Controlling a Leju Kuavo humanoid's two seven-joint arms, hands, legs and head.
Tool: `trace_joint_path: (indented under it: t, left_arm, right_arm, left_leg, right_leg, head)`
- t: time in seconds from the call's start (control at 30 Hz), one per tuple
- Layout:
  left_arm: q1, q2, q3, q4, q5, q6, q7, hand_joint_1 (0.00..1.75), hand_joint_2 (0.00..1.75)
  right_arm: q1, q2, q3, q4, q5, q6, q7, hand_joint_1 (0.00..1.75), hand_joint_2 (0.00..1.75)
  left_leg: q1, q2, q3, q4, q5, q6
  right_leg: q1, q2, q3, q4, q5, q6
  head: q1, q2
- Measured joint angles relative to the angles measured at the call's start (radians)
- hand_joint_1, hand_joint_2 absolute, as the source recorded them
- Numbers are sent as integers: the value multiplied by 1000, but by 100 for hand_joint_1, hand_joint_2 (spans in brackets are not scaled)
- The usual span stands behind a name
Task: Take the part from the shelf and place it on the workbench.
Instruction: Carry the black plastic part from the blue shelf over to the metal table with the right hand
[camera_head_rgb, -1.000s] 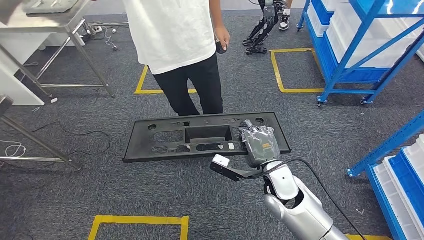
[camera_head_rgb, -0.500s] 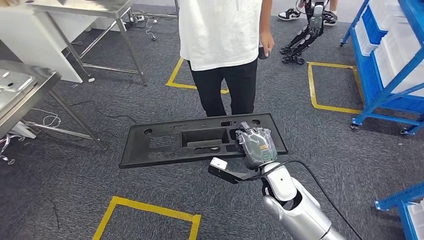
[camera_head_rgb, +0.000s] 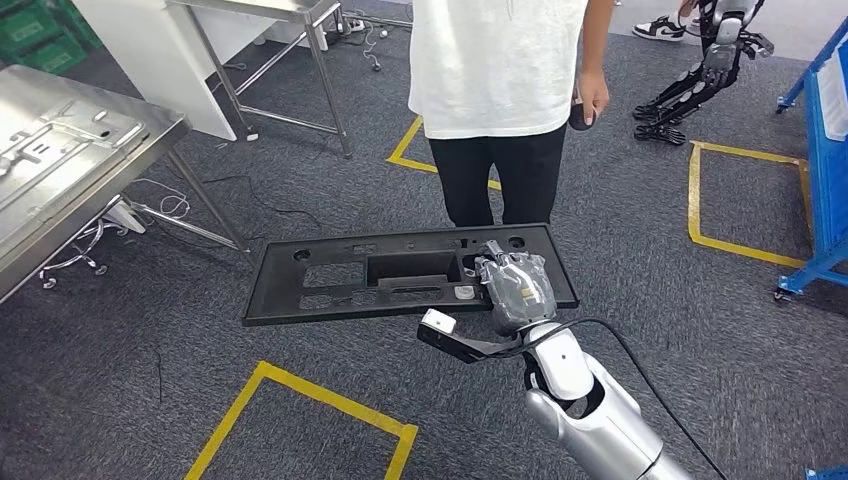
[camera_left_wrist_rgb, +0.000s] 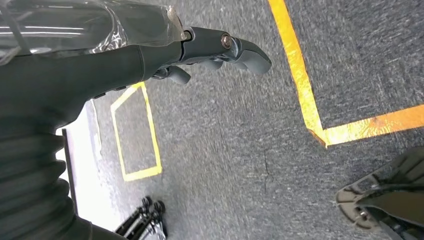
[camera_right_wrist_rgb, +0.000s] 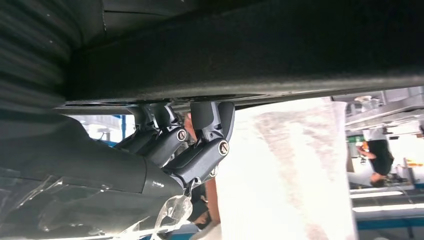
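A long flat black plastic part (camera_head_rgb: 340, 280) with several cut-outs hangs level above the carpet in the head view. My right hand (camera_head_rgb: 517, 290), wrapped in clear film, grips its right end. In the right wrist view the part (camera_right_wrist_rgb: 250, 55) lies across the dark fingers (camera_right_wrist_rgb: 200, 150) curled under it. The steel workbench (camera_head_rgb: 60, 170) stands at the left, with a pressed metal sheet on top. My left hand (camera_left_wrist_rgb: 150, 55) hangs over the carpet, fingers (camera_left_wrist_rgb: 235, 47) loosely extended and holding nothing.
A person in a white shirt and black trousers (camera_head_rgb: 500, 60) stands just beyond the part. Yellow tape squares (camera_head_rgb: 320, 400) mark the grey carpet. A blue shelf (camera_head_rgb: 825, 110) is at the right edge, another robot's legs (camera_head_rgb: 700, 80) behind, a second steel table (camera_head_rgb: 270, 10) at the back left.
The camera has turned: the whole scene slid to the right and the steel workbench has come into view at the left. The part stays in my right hand.
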Motion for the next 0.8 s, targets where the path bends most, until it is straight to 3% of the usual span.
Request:
trace_joint_path:
  t: [0.07, 0.1, 0.13, 0.2, 0.27, 0.33, 0.4, 0.43, 0.47, 0.53, 0.6, 0.63, 0.7, 0.77, 0.8]
  left_arm:
    - [-4, 3, 6, 0, -2, 0, -2, 0, 175]
    - [-8, 6, 9, 0, -3, 0, -3, 0, 175]
    - [-11, 8, 11, -1, -4, 0, -3, 0, 175]
    - [-12, 10, 14, -1, -4, 0, -4, 0, 175]
    - [-10, 10, 15, -1, -5, -2, -4, 0, 175]
    - [-10, 9, 15, -1, -6, -3, -4, 0, 175]
    - [-10, 8, 15, -1, -6, -3, -5, 0, 175]
    - [-8, 8, 15, -1, -6, -3, -5, 0, 175]
    - [-5, 7, 15, -1, -7, -3, -4, 0, 175]
    - [-1, 7, 15, -1, -9, -3, -1, 0, 175]
    - [-3, 7, 16, -1, -11, -3, 3, 0, 175]
    - [-3, 7, 16, -1, -13, -3, 4, 0, 175]
    - [0, 6, 16, -1, -16, -3, 4, 0, 175]
    - [3, 6, 16, -1, -19, -3, 4, 0, 175]
    - [2, 6, 16, -1, -20, -3, 3, 0, 175]
  right_arm:
    - [-4, 0, 0, -1, 2, 0, 2, 175, 175]
    - [-6, 0, -1, -2, 3, 0, 3, 175, 175]
    - [-6, -1, -1, -2, 4, 1, 3, 175, 175]
    - [-7, 2, -1, -3, 4, 3, 4, 175, 175]
    - [-8, 4, -1, -6, 4, 3, 3, 175, 175]
    - [-5, 1, -1, -7, 4, 3, 3, 175, 175]
    - [4, -4, -1, -7, 3, 2, 3, 175, 175]
    - [8, -6, -1, -7, 3, 2, 3, 175, 175]
    - [11, -7, -1, -7, 3, 2, 3, 175, 175]
    - [13, -9, -1, -7, 3, 2, 2, 175, 175]
    - [12, -9, -1, -7, 3, 2, 2, 175, 175]
    - [13, -9, -1, -7, 3, 3, 1, 175, 175]
    - [14, -10, -1, -7, 3, 3, 1, 175, 175]
    - [11, -9, -1, -7, 3, 3, 0, 175, 175]
    - [9, -8, -1, -7, 3, 2, -2, 175, 175]
  left_leg:
    - [-21, 40, 82, -159, 62, 24]
    - [-29, 57, 106, -206, 75, 33]
    - [-35, 66, 116, -230, 76, 40]
    - [-33, 52, 126, -251, 76, 47]
    - [-21, 33, 143, -273, 84, 47]
    - [-10, 11, 150, -279, 88, 45]
    - [-2, -14, 150, -278, 89, 44]
    - [1, -28, 150, -275, 89, 42]
    - [7, -42, 149, -271, 87, 38]
    - [17, -69, 145, -253, 77, 21]
    - [21, -92, 131, -231, 69, 4]
    - [21, -101, 122, -224, 71, -2]
    - [24, -115, 107, -220, 75, -10]
    - [25, -85, 81, -178, 52, -18]
    - [25, -59, 54, -122, 27, -22]
  right_leg:
    - [2, -19, 9, -6, -2, -3]
    - [3, -28, 11, -8, -3, -4]
    - [3, -38, 11, -10, -3, -3]
    - [7, -53, 12, -12, -6, -1]
    - [8, -21, 2, 23, -33, 6]
    - [3, 35, -53, 151, -96, 18]
    - [-3, 56, -118, 286, -146, 31]
    - [-8, 57, -129, 305, -143, 38]
    - [-13, 59, -116, 278, -120, 46]
    - [-31, 84, -44, 137, -48, 66]
    - [-45, 121, 9, 28, -14, 71]
    - [-47, 128, 15, 13, -16, 66]
    - [-44, 105, 10, 16, -18, 50]
    - [-42, 81, 10, 20, -23, 36]
    - [-41, 70, 12, 19, -25, 30]
  head:
    - [0, 0]
    - [0, 0]
    - [0, 0]
    - [0, 0]
    - [0, 0]
    - [0, 0]
    - [0, 0]
    - [0, 0]
    - [0, 0]
    - [0, 0]
    - [-1, 0]
    - [-1, 0]
    - [0, 0]
    - [-1, 0]
    - [-1, 0]
